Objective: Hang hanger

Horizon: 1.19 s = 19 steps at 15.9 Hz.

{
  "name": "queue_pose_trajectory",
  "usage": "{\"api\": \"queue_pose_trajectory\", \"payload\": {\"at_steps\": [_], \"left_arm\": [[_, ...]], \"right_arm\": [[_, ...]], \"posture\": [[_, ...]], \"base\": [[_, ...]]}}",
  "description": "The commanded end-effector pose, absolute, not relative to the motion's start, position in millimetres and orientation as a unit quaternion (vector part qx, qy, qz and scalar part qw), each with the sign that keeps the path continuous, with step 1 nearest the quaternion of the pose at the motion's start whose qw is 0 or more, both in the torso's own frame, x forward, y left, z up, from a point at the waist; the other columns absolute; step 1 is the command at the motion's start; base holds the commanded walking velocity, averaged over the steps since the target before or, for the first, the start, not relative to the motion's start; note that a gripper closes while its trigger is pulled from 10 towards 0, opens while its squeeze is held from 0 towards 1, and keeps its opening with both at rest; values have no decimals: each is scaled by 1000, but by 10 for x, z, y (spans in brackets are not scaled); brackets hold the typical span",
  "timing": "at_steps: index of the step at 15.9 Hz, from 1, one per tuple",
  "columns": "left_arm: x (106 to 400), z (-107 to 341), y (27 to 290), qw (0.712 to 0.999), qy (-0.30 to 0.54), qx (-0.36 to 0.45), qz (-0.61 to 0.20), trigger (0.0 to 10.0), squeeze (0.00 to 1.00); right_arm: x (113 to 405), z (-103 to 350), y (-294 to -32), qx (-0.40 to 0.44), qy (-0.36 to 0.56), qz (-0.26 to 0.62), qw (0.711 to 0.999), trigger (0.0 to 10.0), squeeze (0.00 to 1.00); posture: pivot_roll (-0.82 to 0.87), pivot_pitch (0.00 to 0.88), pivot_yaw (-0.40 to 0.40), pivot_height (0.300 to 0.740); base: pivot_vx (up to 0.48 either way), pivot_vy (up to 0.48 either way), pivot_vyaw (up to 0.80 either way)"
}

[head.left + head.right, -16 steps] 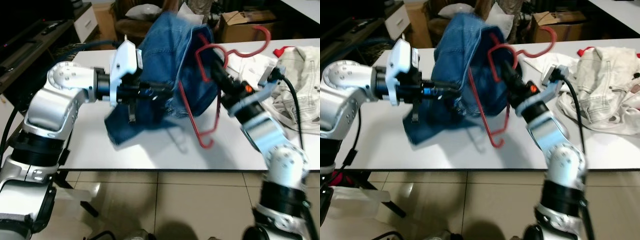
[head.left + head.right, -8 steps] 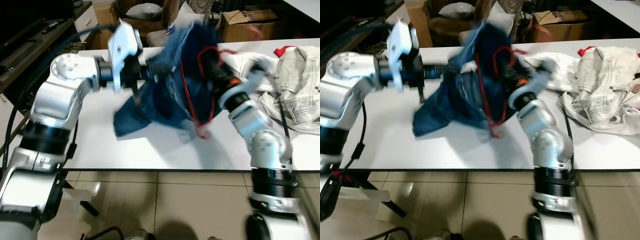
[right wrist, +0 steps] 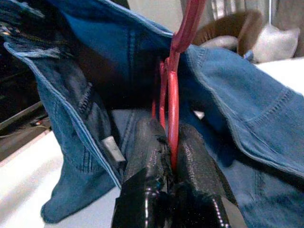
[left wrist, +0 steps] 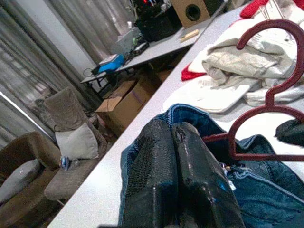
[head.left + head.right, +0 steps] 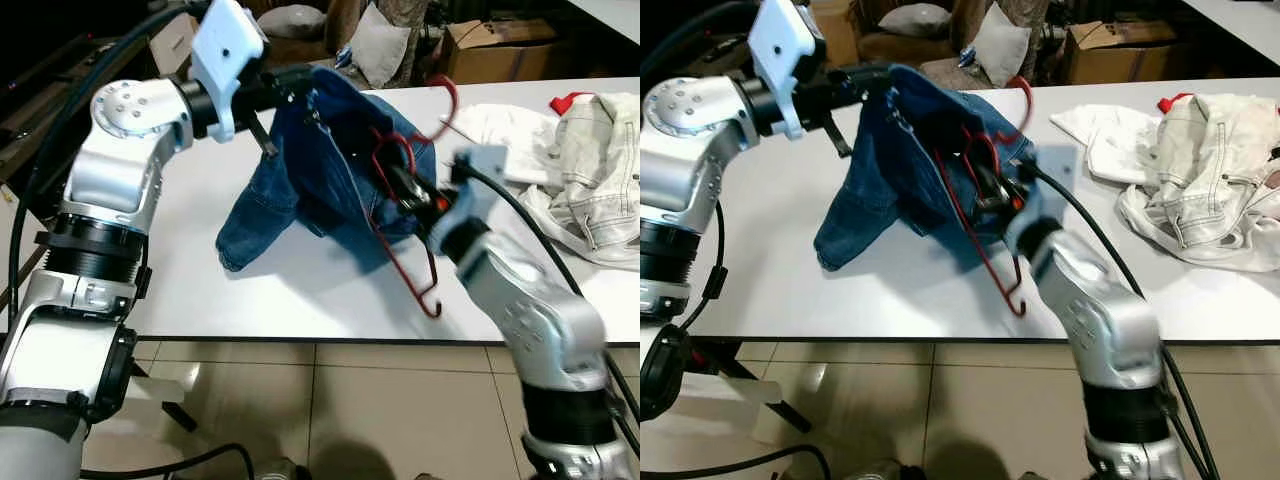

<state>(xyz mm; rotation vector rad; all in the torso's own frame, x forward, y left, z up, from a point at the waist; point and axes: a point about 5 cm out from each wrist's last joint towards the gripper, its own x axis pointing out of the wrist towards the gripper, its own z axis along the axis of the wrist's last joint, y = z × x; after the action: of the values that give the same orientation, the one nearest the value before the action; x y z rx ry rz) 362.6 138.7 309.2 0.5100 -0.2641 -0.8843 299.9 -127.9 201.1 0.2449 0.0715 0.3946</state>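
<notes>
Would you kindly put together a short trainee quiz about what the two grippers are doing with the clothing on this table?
1. True or false: the right gripper has its fingers shut on the red hanger.
2. What does the left gripper hold up? A) white jacket B) blue denim garment C) cardboard box
3. Fill in: the pile of white clothes lies on the white ____.

Key:
1. True.
2. B, the blue denim garment.
3. table.

Denim garment (image 5: 330,180) at frame centre, draped on the table (image 5: 190,260), its top pinched by the left gripper (image 4: 173,156) at upper left. Hanger (image 5: 405,215) inside the garment, clamped by the right gripper (image 3: 171,152), hook end above the gripper. Heap of clothes (image 5: 570,170) at far right. Cardboard box (image 5: 495,45) behind, top edge.
</notes>
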Motion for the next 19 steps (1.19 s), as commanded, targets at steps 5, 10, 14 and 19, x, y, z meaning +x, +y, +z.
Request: {"api": "queue_pose_trajectory", "payload": {"at_steps": [5, 10, 14, 19], "left_arm": [[3608, 2932, 1357, 843, -93, 271, -456, 0, 0], [3411, 2415, 1288, 784, 9, 304, -541, 0, 0], [3103, 2374, 1098, 724, 14, 234, -649, 0, 0], [2938, 2603, 888, 698, -30, 119, -705, 0, 0]], "right_arm": [[2912, 2075, -1476, 132, 33, 153, 979, 10000, 0], [3044, 2176, -1650, 252, -39, 142, 956, 10000, 0], [3327, 1946, -1703, 398, -39, 120, 908, 10000, 0], [3488, 1998, -1456, 478, -58, 146, 864, 10000, 0]], "posture": [[-127, 0, 111, 740], [-119, 0, 103, 740], [-107, 0, 102, 740], [-91, 0, 95, 740]], "base": [[0, 0, 0], [0, 0, 0], [0, 0, 0], [0, 0, 0]]}}
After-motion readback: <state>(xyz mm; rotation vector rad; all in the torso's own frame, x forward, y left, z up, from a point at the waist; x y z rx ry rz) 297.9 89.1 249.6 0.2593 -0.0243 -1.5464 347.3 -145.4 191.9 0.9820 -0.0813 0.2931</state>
